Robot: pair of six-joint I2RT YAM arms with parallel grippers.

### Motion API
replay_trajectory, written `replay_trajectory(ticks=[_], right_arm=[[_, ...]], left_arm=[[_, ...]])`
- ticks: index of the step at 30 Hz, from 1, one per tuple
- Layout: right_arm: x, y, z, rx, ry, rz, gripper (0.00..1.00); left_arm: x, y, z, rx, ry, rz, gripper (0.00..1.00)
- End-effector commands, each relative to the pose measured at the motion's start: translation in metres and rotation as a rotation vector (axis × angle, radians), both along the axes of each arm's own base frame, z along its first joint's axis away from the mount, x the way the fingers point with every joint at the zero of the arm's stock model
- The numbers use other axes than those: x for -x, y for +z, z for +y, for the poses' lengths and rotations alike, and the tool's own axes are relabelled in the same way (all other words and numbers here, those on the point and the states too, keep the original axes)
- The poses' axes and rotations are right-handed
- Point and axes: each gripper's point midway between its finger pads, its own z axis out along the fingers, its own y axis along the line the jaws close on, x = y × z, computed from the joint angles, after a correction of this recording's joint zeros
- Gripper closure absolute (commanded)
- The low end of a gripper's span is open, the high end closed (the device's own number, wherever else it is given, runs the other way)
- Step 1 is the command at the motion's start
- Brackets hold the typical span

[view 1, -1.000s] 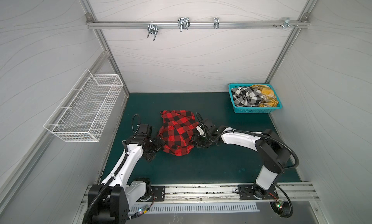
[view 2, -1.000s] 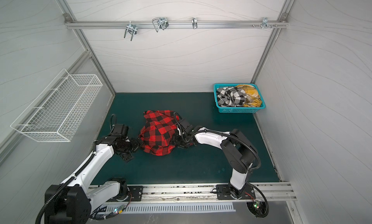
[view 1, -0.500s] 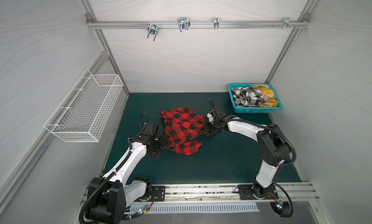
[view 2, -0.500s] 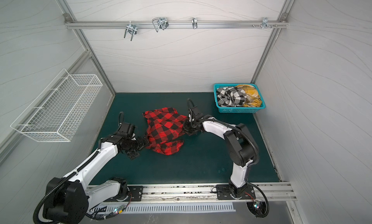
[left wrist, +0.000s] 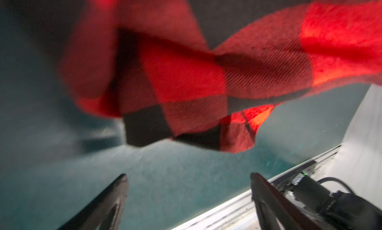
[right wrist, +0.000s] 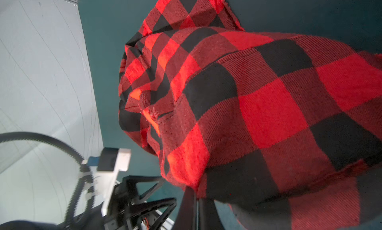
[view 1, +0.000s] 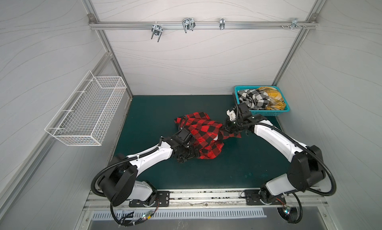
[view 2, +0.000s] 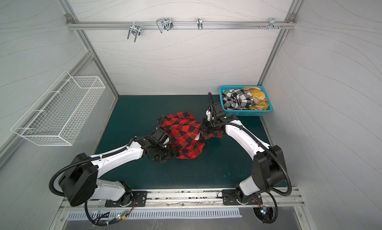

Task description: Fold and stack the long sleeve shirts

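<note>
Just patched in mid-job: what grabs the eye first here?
A crumpled red-and-black shirt at the centre of the green mat, right edge pinched in the shut right gripper. The left gripper gapes open at its near-left edge, gripping nothing. Back right, a teal basket holds the black-and-white shirt and yellow shirt.

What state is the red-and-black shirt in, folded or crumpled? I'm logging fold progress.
Crumpled, not folded: the red-and-black shirt is bunched unevenly over the green mat, one edge pinched by the right gripper.

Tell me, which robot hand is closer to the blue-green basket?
Right. The right gripper, shut on the red-and-black shirt, sits just in front of the basket. The left gripper, open, is across the shirt from it, much farther off.
</note>
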Motion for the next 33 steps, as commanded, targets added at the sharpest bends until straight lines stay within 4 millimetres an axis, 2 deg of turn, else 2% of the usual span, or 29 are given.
replay_trajectory(ticks=[1,3,6,9,15,16,22,25,27,29,31,33], right_arm=[[-0.001,0.064,0.004,-0.067,0.020,-0.124,1.00],[-0.004,0.090,0.007,-0.085,0.032,-0.168,1.00],[-0.005,0.111,0.011,-0.112,0.048,-0.191,1.00],[-0.002,0.117,0.012,-0.133,0.052,-0.186,1.00],[0.003,0.121,0.008,-0.132,0.043,-0.196,1.00],[0.004,0.122,0.007,-0.132,0.045,-0.200,1.00],[0.007,0.131,0.004,-0.130,0.038,-0.223,1.00],[0.005,0.138,0.001,-0.118,0.031,-0.246,1.00],[0.002,0.143,-0.002,-0.111,0.023,-0.263,1.00],[-0.004,0.148,-0.006,-0.112,0.011,-0.272,1.00],[-0.011,0.154,-0.009,-0.116,0.000,-0.284,1.00],[-0.019,0.162,-0.010,-0.121,-0.010,-0.299,1.00]], left_arm=[[-0.013,0.001,-0.011,0.044,0.044,-0.019,0.12],[-0.017,0.001,-0.016,0.058,0.049,-0.018,0.16],[-0.023,0.002,-0.026,0.087,0.053,-0.008,0.17],[-0.033,0.011,-0.043,0.157,0.059,-0.006,0.18],[-0.052,0.034,-0.057,0.208,0.059,-0.074,0.13],[-0.053,0.034,-0.056,0.201,0.058,-0.073,0.15],[-0.052,0.016,-0.056,0.137,0.042,-0.021,0.49],[-0.053,0.015,-0.047,0.080,0.046,-0.028,0.67],[-0.056,0.021,-0.038,0.022,0.038,-0.058,0.84],[-0.062,0.032,-0.018,-0.096,0.030,-0.111,1.00],[-0.071,0.052,0.012,-0.260,0.043,-0.194,1.00],[-0.085,0.090,0.051,-0.447,0.086,-0.327,1.00]])
